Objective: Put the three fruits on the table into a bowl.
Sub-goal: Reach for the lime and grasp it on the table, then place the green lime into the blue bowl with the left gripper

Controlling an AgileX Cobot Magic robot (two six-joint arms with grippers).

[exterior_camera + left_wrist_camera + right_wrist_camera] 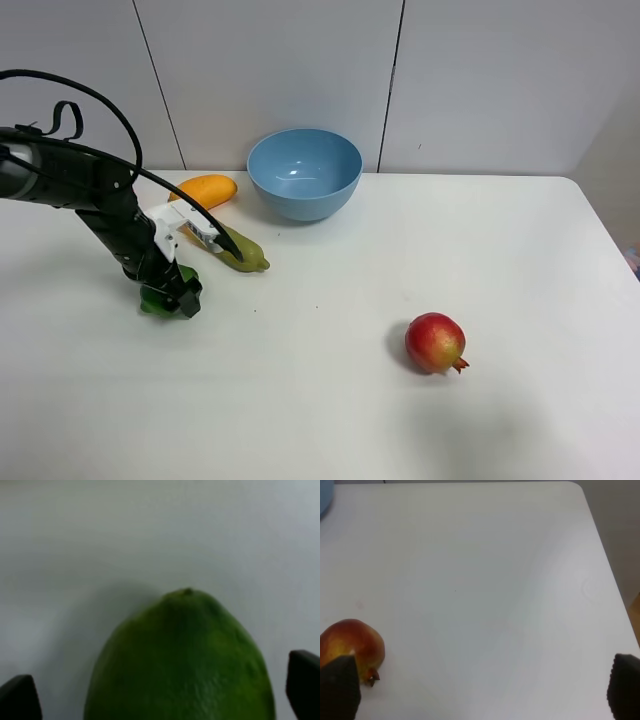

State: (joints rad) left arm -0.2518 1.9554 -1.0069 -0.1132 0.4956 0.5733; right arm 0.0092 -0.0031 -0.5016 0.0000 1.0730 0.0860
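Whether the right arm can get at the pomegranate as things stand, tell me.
Probably yes. The pomegranate lies alone on the table, and the right wrist view shows it beside one finger of the open right gripper; nothing stands between them.

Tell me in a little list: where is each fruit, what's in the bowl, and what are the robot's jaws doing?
lime: on the table, between the left jaws
mango: on the table, left of the bowl
pomegranate: on the table, front right, alone
bowl: at the back, empty
left jaws: open, either side of the lime
right jaws: open, holding nothing
fruits in bowl: none yet
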